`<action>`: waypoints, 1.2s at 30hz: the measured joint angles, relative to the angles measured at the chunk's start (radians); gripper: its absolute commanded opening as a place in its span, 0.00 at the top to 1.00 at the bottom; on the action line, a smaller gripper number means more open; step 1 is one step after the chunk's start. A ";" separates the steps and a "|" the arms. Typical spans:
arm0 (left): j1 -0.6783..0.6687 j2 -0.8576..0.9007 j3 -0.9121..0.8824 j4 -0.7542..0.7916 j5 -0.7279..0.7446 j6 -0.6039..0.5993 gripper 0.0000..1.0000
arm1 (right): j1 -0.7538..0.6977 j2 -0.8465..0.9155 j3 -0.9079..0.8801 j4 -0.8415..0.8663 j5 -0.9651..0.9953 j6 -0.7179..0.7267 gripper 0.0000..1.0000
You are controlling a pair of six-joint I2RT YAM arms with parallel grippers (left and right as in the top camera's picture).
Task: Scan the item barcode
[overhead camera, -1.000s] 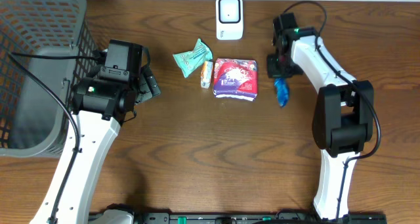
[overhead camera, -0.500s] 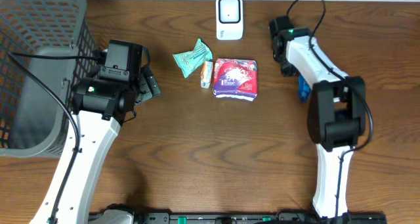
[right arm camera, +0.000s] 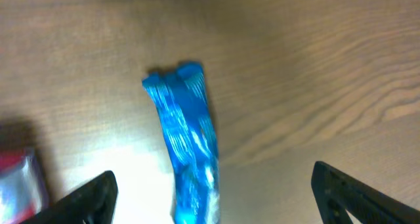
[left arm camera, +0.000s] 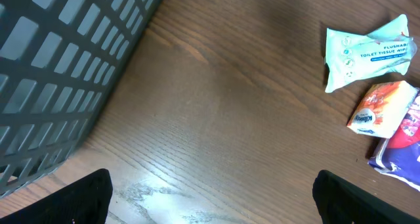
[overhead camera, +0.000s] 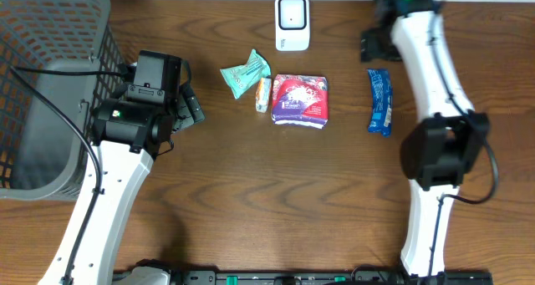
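on the right side of the table (overhead camera: 251,193), the blue packet (overhead camera: 379,102) lies flat and free, just beside the purple pack (overhead camera: 301,99) but not touching it. its long axis runs from the far edge toward the robot. the right gripper (overhead camera: 372,47) hangs just past the packet's far end, near the white scanner (overhead camera: 292,22). its fingers are spread wide and grasp nothing; in the wrist view the packet rests on the wood below and ahead of them. this arm is much the nearer one. the left gripper (overhead camera: 188,105) is well apart on the other side of the pack, also spread and empty.

a second ago the packet dangled from the clenched right gripper, close to the pack's right edge. now it has been let go and the arm has swung away to the far edge. judging by this, a fresh grasp would mean coming back toward the robot along the packet's length, with the fingers set across its narrow width.
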 measured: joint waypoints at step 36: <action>0.000 0.000 0.000 0.000 0.000 0.000 0.02 | -0.123 -0.014 -0.500 0.432 -0.480 -0.069 0.99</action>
